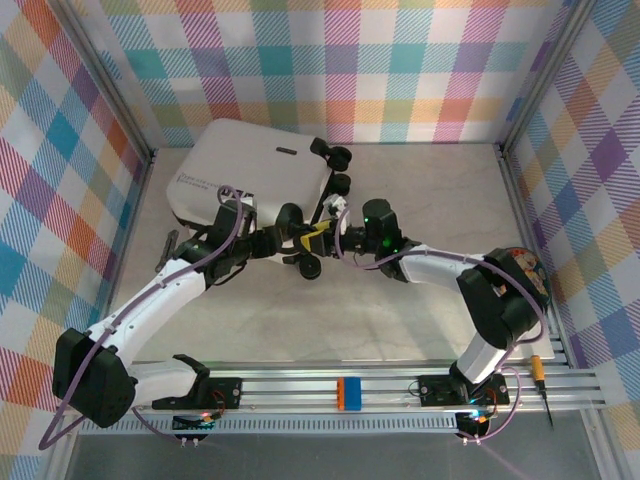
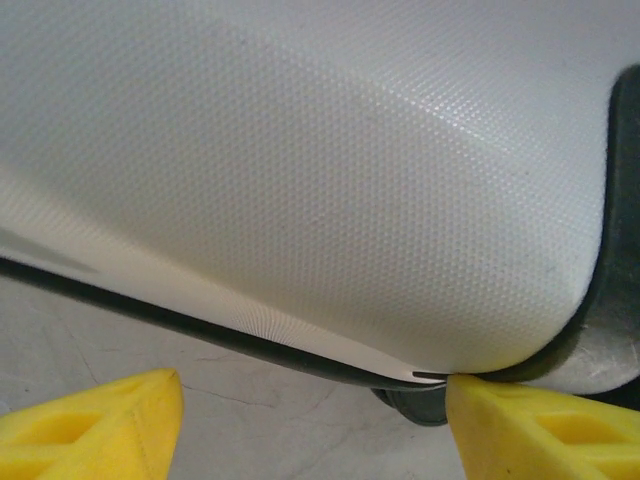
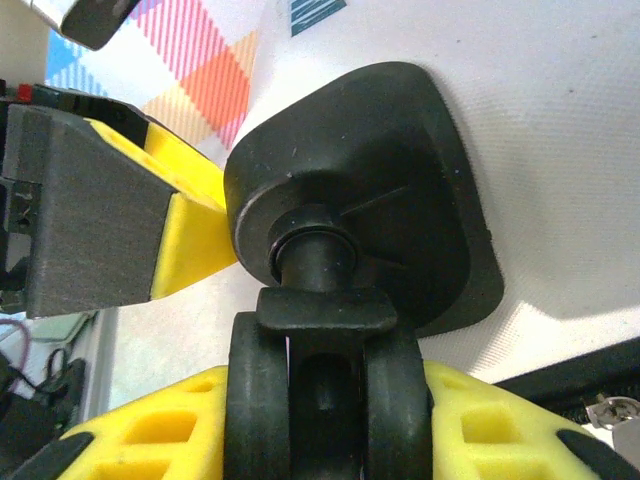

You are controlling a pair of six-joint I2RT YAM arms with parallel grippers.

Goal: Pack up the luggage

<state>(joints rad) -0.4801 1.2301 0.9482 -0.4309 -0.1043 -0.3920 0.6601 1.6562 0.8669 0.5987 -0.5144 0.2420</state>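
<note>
Beige tabletop: luggage (image 1: 250, 170) closed, far-left; left tool (image 2: 310, 425) apart at its near edge; right tool (image 3: 320, 435) clamped on wheel (image 3: 255, 390).

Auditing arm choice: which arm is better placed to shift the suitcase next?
Right, probably: the right end effector grips a wheel of the suitcase; the left end effector is open at its edge.

luggage (image 2: 300, 150): cut off at top, left and right edges
wheel (image 3: 258, 400): bottom cut off at lower edge
printed marks (image 1: 195, 181): too small to read
</note>
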